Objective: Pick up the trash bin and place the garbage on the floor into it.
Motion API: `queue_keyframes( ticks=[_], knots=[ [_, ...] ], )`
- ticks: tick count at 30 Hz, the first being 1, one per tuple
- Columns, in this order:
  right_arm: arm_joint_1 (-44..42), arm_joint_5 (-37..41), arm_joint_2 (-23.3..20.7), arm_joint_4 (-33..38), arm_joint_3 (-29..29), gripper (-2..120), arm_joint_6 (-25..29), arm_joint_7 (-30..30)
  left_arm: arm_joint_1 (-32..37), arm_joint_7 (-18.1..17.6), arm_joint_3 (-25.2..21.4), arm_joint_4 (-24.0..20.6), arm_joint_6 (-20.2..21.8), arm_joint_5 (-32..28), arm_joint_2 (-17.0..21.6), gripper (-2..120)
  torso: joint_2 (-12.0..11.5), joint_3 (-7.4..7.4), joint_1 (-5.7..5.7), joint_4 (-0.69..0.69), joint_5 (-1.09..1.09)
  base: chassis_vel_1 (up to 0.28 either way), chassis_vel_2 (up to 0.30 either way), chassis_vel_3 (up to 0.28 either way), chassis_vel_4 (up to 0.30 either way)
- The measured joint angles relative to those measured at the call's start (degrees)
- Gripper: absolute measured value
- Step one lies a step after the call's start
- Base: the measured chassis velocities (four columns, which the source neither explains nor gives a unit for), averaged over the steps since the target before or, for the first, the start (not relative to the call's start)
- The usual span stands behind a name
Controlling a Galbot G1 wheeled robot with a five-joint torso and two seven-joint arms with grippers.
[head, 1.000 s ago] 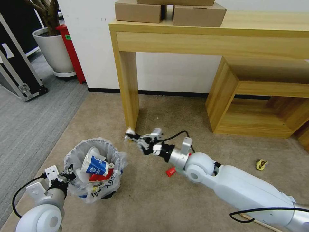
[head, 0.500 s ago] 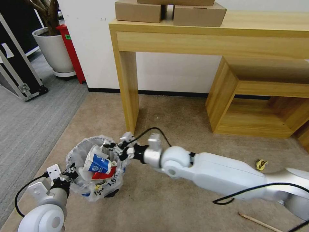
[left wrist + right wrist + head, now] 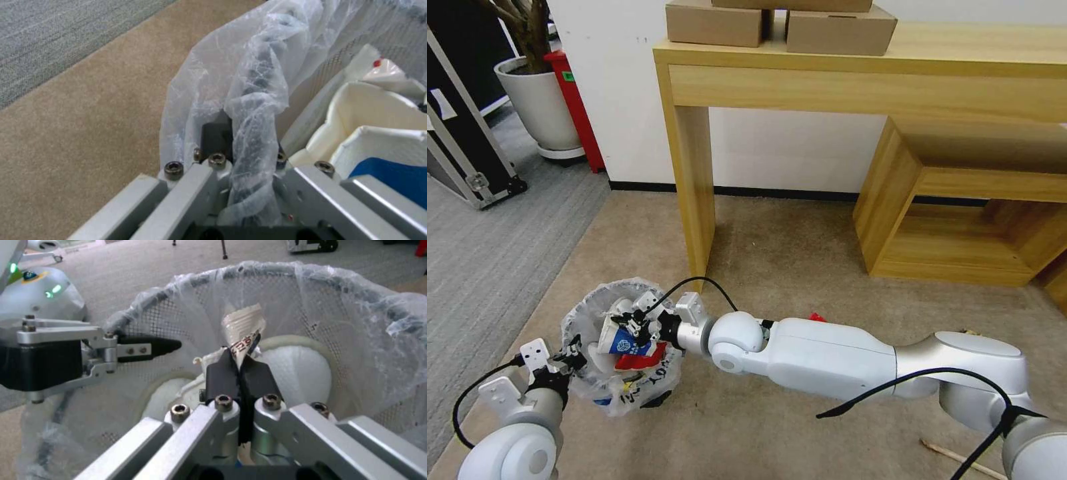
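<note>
The trash bin (image 3: 602, 393), a small black mesh bin lined with a crinkly plastic bag, stands on the beige floor (image 3: 774, 260) at the lower left. My left gripper (image 3: 570, 357) is shut on its near rim (image 3: 256, 110), bag and all. Over the bin's mouth, my right gripper (image 3: 631, 324) is shut on a small white printed wrapper (image 3: 243, 328). Inside lie a blue-white paper cup (image 3: 626, 343), a red wrapper (image 3: 638, 362) and white slippers (image 3: 296, 368). More garbage on the floor: a red scrap (image 3: 816, 317) behind my right arm and a wooden stick (image 3: 960, 457).
A wooden table's leg (image 3: 694, 200) stands just behind the bin, with a low wooden shelf unit (image 3: 960, 220) to the right. Grey carpet (image 3: 480, 253), a potted plant (image 3: 537, 100) and a black case (image 3: 460, 147) are at the left.
My right arm has swung left from the table leg, carrying the white wrapper, and now holds it over the bin's mouth. The left gripper has kept its hold on the rim.
</note>
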Motion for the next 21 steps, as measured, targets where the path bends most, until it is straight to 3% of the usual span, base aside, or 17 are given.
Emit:
queue_keyframes(
  ticks=[2,4,9,13,21],
  knots=[
    [-0.1,0.0,0.0,0.0,0.1,2,0.0,0.0,0.0,0.0,0.0,0.2,-0.1,0.0,0.1,1,0.0,0.00,0.00,0.00,0.00,0.000,0.000,0.000,0.000],
    [-0.3,-0.2,-0.1,0.0,0.2,14,0.2,0.0,-0.1,0.0,0.0,0.4,-0.1,0.0,0.2,1,0.0,0.00,0.00,0.00,0.00,0.000,0.000,0.000,0.000],
    [-0.5,-0.3,-0.4,0.3,0.6,25,0.4,0.0,-0.2,0.0,0.0,0.7,-0.1,-0.1,0.3,1,0.0,-0.01,0.00,0.00,0.01,0.000,0.000,0.000,0.000],
    [-0.7,-0.2,-1.3,1.4,2.1,46,0.9,-0.7,-0.3,0.0,-0.1,1.5,-0.2,-0.1,0.5,1,0.0,0.00,0.00,0.00,0.00,0.000,0.000,0.000,0.000],
    [-1.7,0.2,-3.0,3.5,4.3,68,1.9,-2.0,-0.5,0.1,-0.1,1.9,-0.3,-0.1,0.7,1,0.0,-0.01,0.00,0.00,0.01,0.000,0.000,0.000,0.000]
  ],
)
